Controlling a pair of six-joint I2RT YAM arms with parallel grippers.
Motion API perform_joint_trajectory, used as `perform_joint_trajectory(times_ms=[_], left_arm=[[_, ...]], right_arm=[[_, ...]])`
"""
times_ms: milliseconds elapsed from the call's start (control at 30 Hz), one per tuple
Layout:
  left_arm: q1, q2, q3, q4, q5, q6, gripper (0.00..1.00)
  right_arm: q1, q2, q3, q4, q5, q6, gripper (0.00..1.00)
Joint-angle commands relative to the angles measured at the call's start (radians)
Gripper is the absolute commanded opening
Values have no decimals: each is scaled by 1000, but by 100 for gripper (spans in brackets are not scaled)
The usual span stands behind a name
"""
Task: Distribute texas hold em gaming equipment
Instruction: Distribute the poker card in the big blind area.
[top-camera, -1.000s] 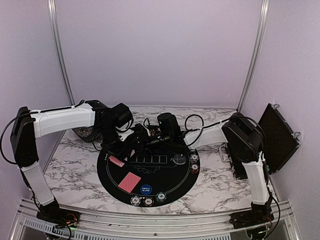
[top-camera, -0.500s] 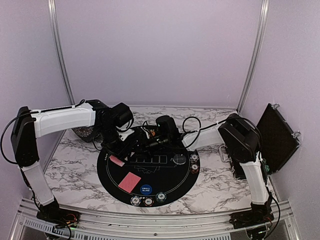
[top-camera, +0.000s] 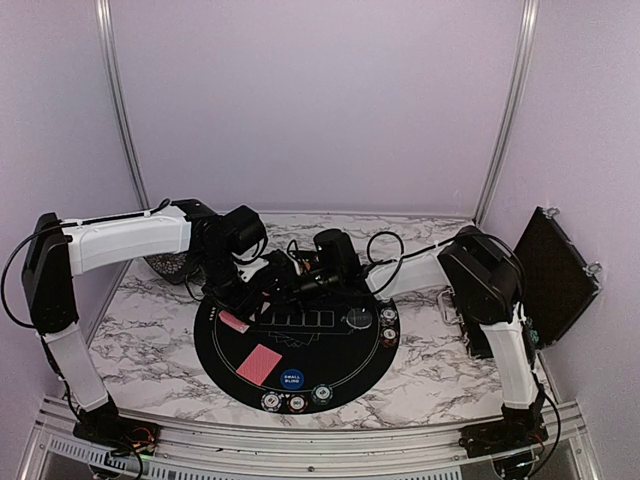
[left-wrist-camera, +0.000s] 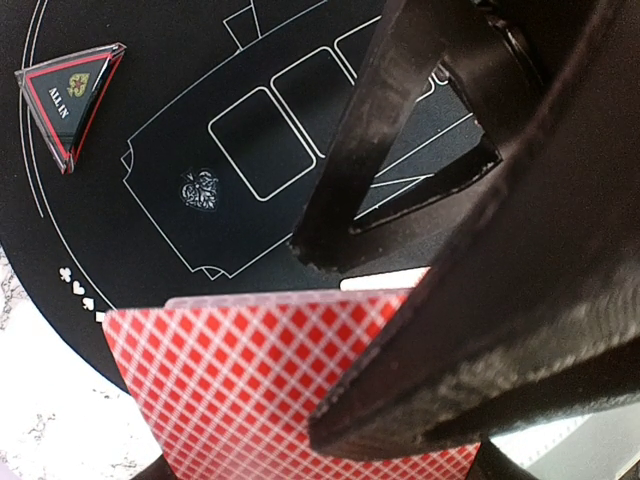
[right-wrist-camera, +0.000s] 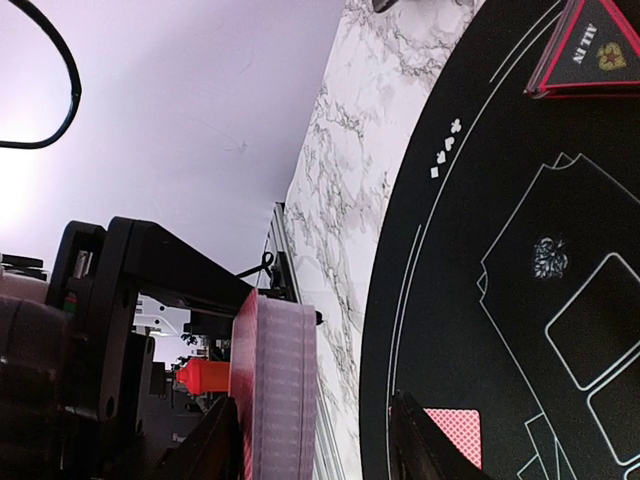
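Note:
My left gripper (top-camera: 238, 300) is shut on a deck of red-backed playing cards (left-wrist-camera: 230, 390), held above the left rim of the round black mat (top-camera: 340, 365). My right gripper (right-wrist-camera: 310, 420) stands open around that deck (right-wrist-camera: 275, 390): one finger lies by its red back, the other is a gap away from the far side. A single card (top-camera: 260, 363) lies face down on the mat. The black triangular all-in marker (left-wrist-camera: 68, 95) rests near the mat's far edge. A blue button (top-camera: 291, 378) and three chips (top-camera: 297, 403) sit at the near rim.
Two more chips (top-camera: 388, 326) and a dark round button (top-camera: 359, 319) lie at the mat's right side. A black chip case (top-camera: 555, 275) leans at the right wall. A dark object (top-camera: 165, 266) sits behind the left arm.
My right gripper has edged left onto the deck in the left gripper, and its jaws have narrowed. The left arm has held still.

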Motion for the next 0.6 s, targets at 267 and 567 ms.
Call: perform_joint_trajectory(times_ms=[267, 567], left_arm=[[-5, -19, 12, -26, 1, 3, 57], [-6, -21, 11, -26, 0, 2, 57]], right_arm=[[-18, -42, -9, -59, 38, -26, 47], [-20, -66, -21, -55, 43, -27, 45]])
